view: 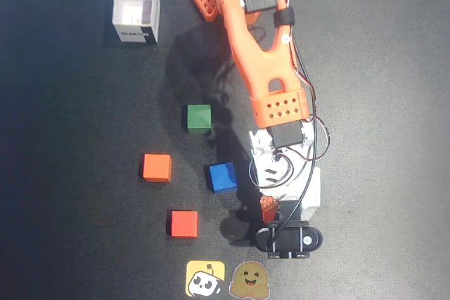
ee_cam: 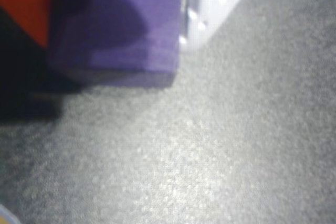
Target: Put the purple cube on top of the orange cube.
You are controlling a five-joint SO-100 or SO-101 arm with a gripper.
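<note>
Pincer (ee_cam: pixel 113 22) grips your small dark purple wooden cube (ee_cam: pixel 118 19) between red and white fingers, low over the dark desk (ee_cam: pixel 210 145). Carrying and stacking remain: your bright orange cube (view: pixel 157 167) sits bare, well apart.

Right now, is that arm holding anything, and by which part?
The purple cube sits between the end effector fingers, flanked on two opposite sides; whether they actually clamp it cannot be told.

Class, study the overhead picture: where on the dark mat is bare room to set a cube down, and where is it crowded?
Free: the wide strip right of the orange robot arm, and the left side below the white open box. Crowded: the middle, where the green cube, orange cube, blue cube and red cube cluster beside the gripper.
</note>
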